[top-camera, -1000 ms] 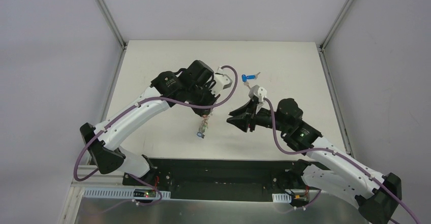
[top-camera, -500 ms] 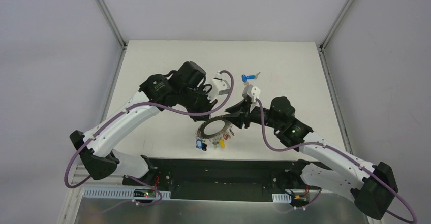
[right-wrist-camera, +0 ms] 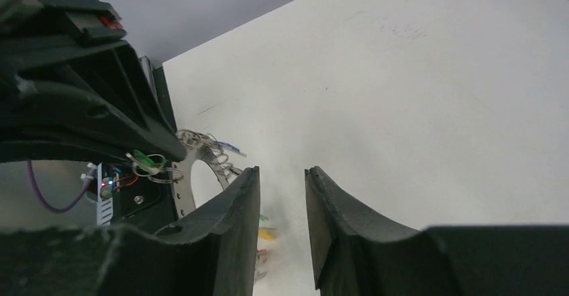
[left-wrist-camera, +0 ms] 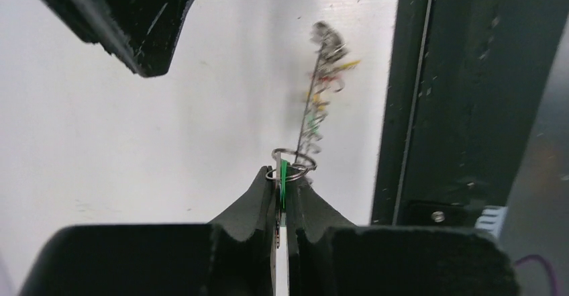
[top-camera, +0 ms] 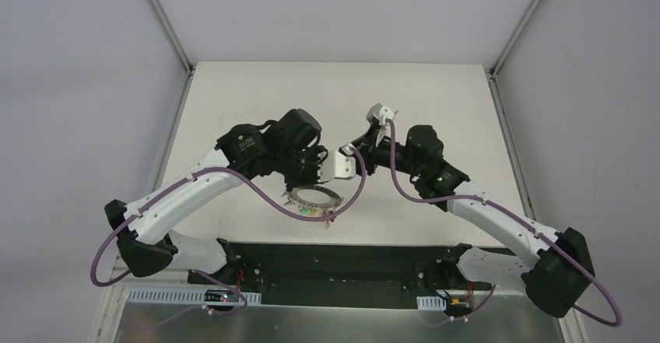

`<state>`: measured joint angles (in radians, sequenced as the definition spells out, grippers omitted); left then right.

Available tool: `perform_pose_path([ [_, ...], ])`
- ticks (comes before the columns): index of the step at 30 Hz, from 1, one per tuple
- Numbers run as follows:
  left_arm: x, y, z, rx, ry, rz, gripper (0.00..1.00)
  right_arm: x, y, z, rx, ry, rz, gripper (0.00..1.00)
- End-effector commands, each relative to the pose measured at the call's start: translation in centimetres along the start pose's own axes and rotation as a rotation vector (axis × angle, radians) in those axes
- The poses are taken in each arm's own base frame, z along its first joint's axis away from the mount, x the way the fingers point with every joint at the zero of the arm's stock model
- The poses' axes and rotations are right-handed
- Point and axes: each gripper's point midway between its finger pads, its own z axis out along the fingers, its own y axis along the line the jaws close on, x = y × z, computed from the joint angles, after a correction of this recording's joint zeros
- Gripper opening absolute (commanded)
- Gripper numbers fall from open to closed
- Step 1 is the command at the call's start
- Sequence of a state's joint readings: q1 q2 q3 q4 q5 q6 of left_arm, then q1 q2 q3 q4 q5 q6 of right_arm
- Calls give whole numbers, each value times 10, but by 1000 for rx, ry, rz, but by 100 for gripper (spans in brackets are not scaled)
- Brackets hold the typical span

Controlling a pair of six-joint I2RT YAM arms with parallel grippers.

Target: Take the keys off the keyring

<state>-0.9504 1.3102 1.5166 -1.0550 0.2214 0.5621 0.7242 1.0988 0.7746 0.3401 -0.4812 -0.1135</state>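
Observation:
My left gripper (top-camera: 302,181) is shut on a green key (left-wrist-camera: 284,175) by its head, with a small split ring at the fingertips. The large grey keyring (top-camera: 331,201) hangs from it above the table's near edge, seen edge-on and blurred in the left wrist view (left-wrist-camera: 310,111). Several keys (top-camera: 321,213) dangle under it, yellow and green among them (right-wrist-camera: 267,233). My right gripper (top-camera: 352,147) is open and empty, just right of the keyring (right-wrist-camera: 182,199), its jaws pointing past it (right-wrist-camera: 282,172). The green key also shows in the right wrist view (right-wrist-camera: 142,156).
The black base rail (top-camera: 342,253) runs along the table's near edge, beside the hanging keys. The right wrist camera (top-camera: 381,113) covers the spot where a loose blue key lay. White table (top-camera: 257,102) lies beyond.
The left gripper has swung the keyring, which now hangs flat-on rather than bunched. The right gripper has moved toward the table's far side, covering the loose blue key.

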Motion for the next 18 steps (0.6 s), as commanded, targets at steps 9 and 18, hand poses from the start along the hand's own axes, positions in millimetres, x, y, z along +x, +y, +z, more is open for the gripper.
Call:
perform_pose_path([
  [9,-24,29,15,-216,-224,577,0,-6,40,-16,-203,-27,-60,35],
  [18,-39,40,28,-313,-307,701,0,12,48,-24,-259,19,-89,34],
])
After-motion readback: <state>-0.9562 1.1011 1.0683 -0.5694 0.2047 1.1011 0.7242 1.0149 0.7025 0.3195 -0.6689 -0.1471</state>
